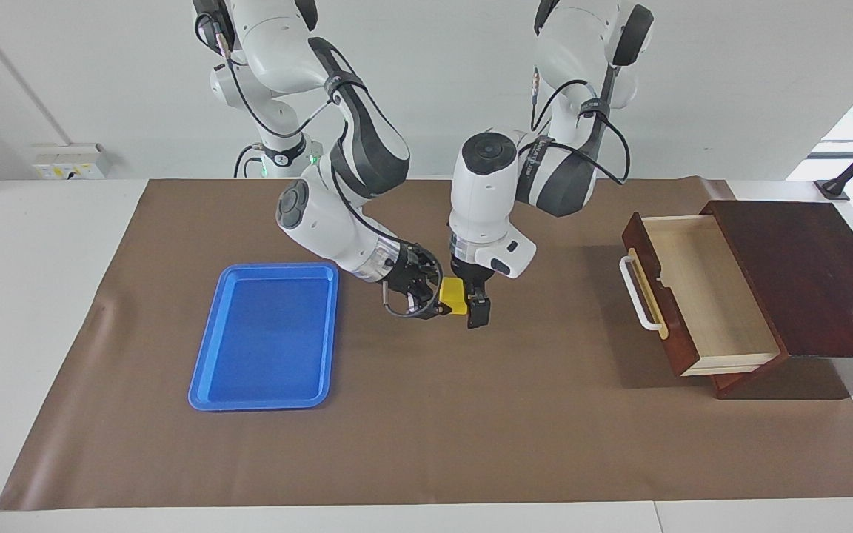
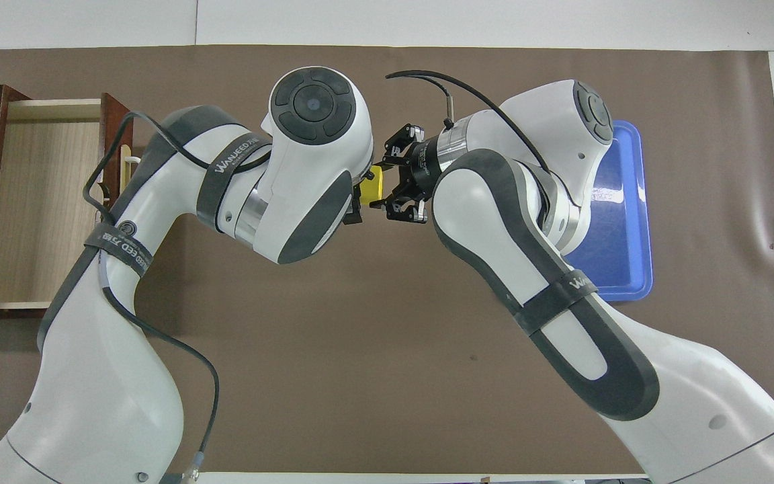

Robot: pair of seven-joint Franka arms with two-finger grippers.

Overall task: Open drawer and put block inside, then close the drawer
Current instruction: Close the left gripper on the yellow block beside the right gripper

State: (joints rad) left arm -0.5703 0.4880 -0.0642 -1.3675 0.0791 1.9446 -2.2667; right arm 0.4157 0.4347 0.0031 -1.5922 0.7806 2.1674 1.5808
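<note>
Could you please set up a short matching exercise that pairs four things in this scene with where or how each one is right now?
Things:
1. drawer
2. block
3. blue tray
4. left gripper

States:
A. lies flat with nothing in it, toward the right arm's end of the table
B. pulled out of its cabinet, pale inside showing, nothing in it
C. points down over the middle of the mat, at the block
D. yellow, up off the mat between the two grippers

Pairs: 1-B, 2-D, 3-A, 4-C

Block [image 1: 454,295] between 2 raised pincers
</note>
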